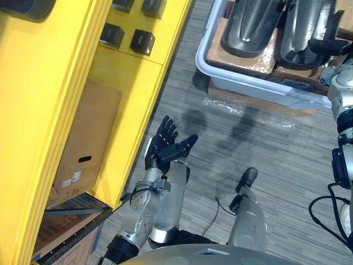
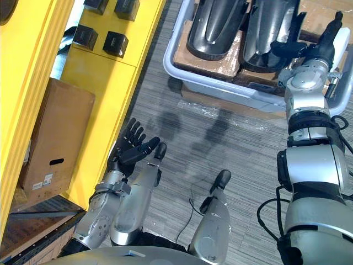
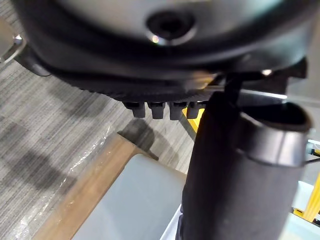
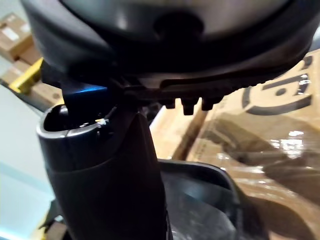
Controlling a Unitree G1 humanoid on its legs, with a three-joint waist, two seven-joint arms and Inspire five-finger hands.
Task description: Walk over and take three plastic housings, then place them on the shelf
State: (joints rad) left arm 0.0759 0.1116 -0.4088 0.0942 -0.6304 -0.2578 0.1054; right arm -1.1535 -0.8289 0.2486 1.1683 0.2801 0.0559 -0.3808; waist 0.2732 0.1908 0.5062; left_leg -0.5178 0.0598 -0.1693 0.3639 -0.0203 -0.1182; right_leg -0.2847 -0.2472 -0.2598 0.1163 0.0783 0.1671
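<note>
Black glossy plastic housings (image 2: pixel 215 33) lie in a pale grey tub (image 2: pixel 231 91); right hand (image 2: pixel 298 51), splayed and empty, reaches for one; left hand (image 1: pixel 165 144) hangs spread by yellow shelf (image 1: pixel 127 83).

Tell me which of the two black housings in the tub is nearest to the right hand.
The right housing: the right hand is at its near end. The left housing lies farther off, beside it.
</note>
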